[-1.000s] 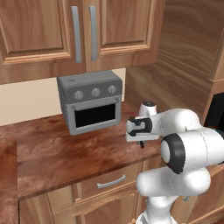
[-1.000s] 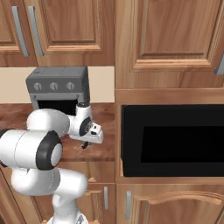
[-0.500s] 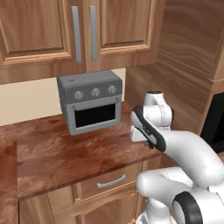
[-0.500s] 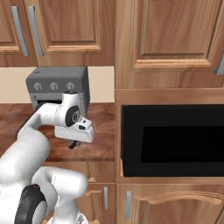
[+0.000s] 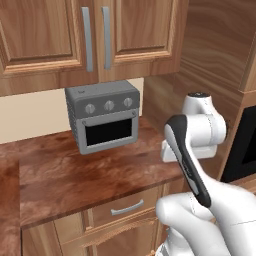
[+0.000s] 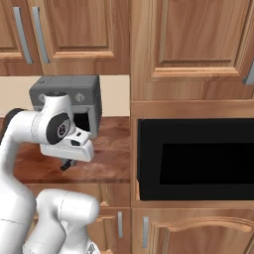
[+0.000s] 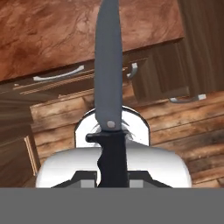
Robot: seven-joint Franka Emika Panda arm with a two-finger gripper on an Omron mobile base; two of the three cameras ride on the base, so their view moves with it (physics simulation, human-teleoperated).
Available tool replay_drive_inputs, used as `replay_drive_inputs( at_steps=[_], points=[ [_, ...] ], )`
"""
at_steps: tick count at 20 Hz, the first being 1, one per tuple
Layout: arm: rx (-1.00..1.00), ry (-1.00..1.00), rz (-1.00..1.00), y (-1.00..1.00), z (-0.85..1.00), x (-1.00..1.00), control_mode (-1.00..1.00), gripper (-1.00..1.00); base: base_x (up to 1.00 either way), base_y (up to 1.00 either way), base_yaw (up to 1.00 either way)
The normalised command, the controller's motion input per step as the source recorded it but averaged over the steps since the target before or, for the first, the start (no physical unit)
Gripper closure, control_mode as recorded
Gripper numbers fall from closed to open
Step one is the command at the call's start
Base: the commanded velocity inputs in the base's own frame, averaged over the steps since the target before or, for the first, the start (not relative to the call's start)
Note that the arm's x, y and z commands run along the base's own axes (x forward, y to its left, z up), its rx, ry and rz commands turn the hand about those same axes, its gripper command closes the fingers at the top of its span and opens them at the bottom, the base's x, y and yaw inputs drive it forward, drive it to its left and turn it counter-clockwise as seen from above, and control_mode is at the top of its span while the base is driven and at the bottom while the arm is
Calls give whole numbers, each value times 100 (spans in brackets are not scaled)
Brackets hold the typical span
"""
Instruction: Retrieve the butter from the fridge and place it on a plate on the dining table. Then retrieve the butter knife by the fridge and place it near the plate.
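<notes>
1. Over the reddish-brown worktop (image 5: 75,175), left of the arm, a grey toaster oven (image 5: 103,121) stands against the wall under the wooden upper cabinets (image 5: 95,35).
2. The gripper (image 7: 113,173) is clamped on the black handle of the butter knife (image 7: 108,78); in the hand view the grey blade points straight away from the hand, across the worktop edge and the drawer fronts below.
3. In the right base view the gripper (image 6: 67,164) hangs under the white hand, just in front of the toaster oven and above the worktop.
4. The arm is folded close to its base: the forearm rises steeply and the wrist bends over so that the hand sits at oven height, beside the tall wooden panel.
5. To the right, a black built-in oven (image 6: 198,158) is set into the cabinetry.
6. Compared with a second ago, the elbow has swung back and down and the hand has turned toward the base; the grip on the knife has not changed.
</notes>
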Motion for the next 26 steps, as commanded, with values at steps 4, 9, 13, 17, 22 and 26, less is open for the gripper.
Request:
replay_drive_inputs(
  at_steps=[4, 9, 13, 17, 22, 26],
  points=[
    [-2, 0, 0, 0, 45, -25, -100, 100, 0, 0, 0],
    [0, 1, 0, 0, 0, 0, -100, 100, 0, 0, 0],
    [0, 0, 0, 0, 0, 0, -100, 100, 0, 0, 0],
    [0, 0, 0, 0, 0, -11, 100, 100, -63, 0, 0],
    [0, 0, 0, 0, 0, 0, 100, 100, -85, -9, -5],
    [0, 0, 0, 0, 0, 0, 100, 100, -63, -42, -18]
  ],
)
